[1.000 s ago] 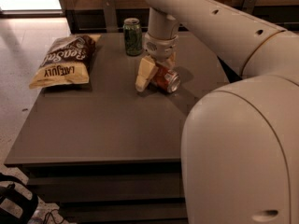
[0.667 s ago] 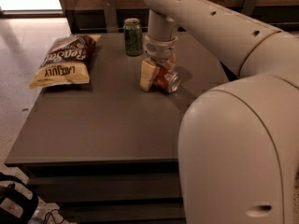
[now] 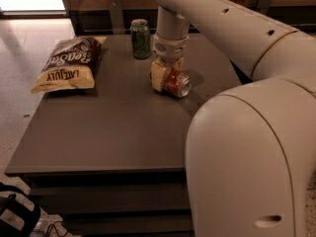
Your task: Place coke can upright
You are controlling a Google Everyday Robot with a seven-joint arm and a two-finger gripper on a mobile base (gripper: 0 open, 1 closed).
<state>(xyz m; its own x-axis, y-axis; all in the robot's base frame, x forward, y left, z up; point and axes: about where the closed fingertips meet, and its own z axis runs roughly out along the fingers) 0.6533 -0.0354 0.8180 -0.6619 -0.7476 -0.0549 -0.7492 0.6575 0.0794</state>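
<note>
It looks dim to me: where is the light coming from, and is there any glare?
Camera view: bright light washes out the top-left corner; the table is dim brown; the gripper, over the coke can mid-table, casts a shadow to the right; the can's silver end glints.

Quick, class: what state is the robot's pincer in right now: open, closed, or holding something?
Pincer: closed on the coke can, which lies on its side on the table.
</note>
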